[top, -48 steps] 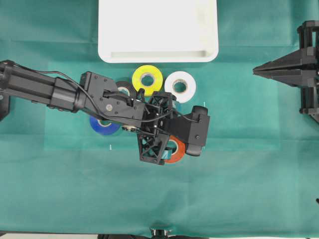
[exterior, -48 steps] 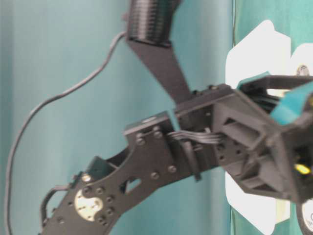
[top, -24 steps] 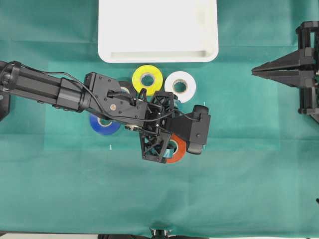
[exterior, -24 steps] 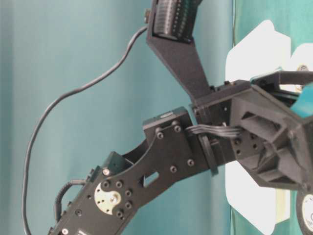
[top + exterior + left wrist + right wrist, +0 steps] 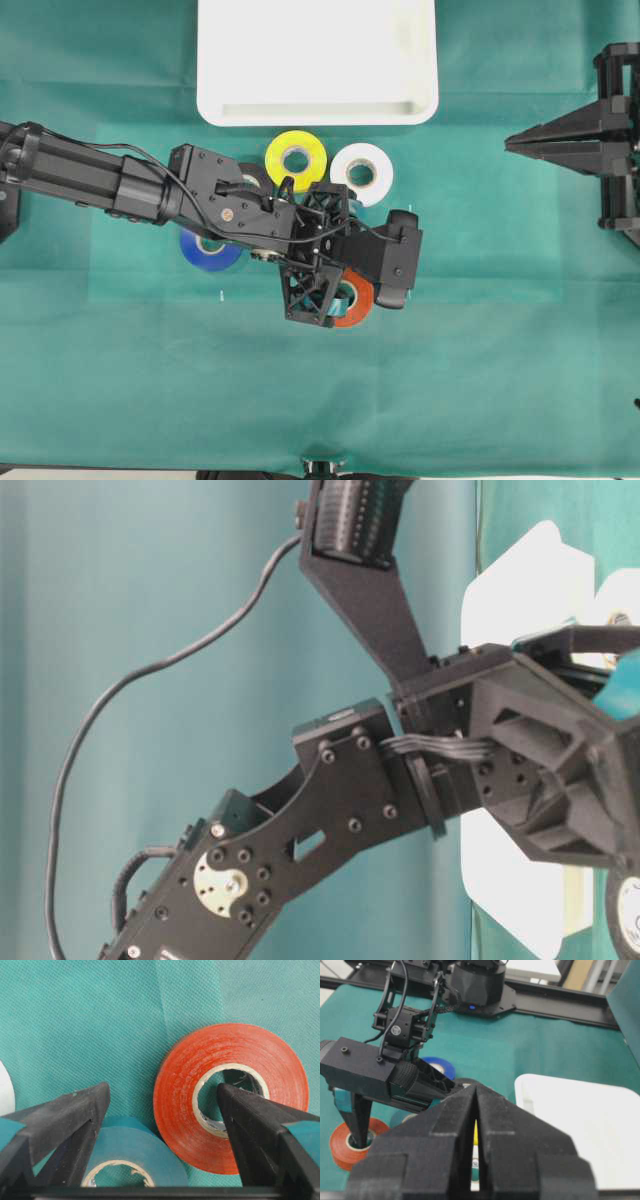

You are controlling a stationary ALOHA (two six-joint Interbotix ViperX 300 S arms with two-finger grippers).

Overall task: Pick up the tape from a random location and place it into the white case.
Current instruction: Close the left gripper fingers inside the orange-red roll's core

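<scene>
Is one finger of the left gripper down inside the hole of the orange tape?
Yes, the left wrist view shows one finger inside the tape core.

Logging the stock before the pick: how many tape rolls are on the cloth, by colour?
Orange-red roll: 1
Yellow roll: 1
White roll: 1
Blue roll: 1
Teal roll: 1
Black roll, mostly hidden under the arm: 1
Total: 6
</scene>
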